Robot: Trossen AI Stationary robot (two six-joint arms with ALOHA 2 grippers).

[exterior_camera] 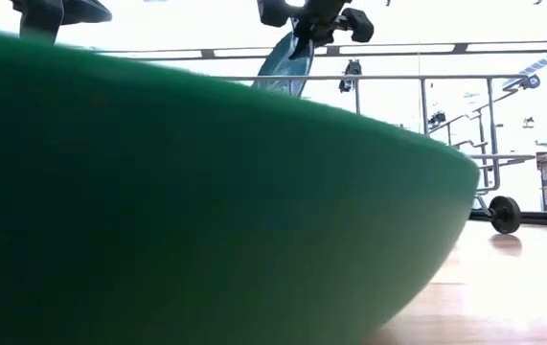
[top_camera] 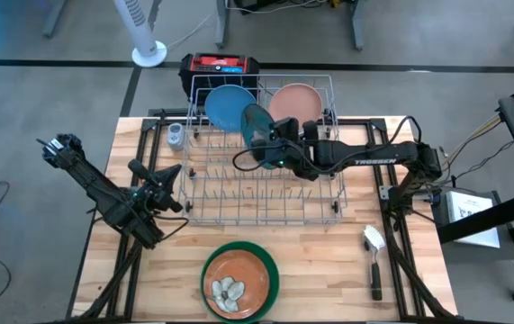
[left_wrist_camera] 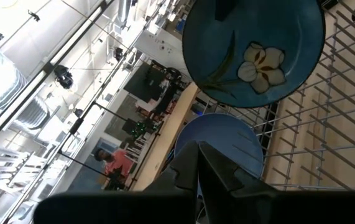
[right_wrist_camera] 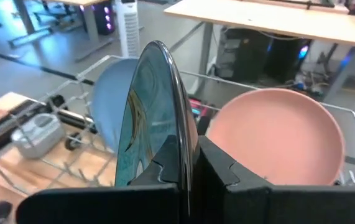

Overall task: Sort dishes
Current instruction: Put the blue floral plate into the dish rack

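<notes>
flowered teal plate [left_wrist_camera: 255, 53], light blue plate [left_wrist_camera: 224, 146], rack [left_wrist_camera: 332, 124]

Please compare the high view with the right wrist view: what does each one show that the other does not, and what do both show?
Only the high view shows the green plate with the orange-brown plate stacked in it, the white-headed brush, and the left gripper beside the rack.

Only the right wrist view shows the yellowish pattern on the held plate's face.

Both show the right gripper shut on a dark teal patterned plate, plus the light blue plate and the pale pink plate standing in the grey wire rack.

Grey floor [top_camera: 58, 81], white fan [top_camera: 145, 31], wooden desk [right_wrist_camera: 276, 22].
</notes>
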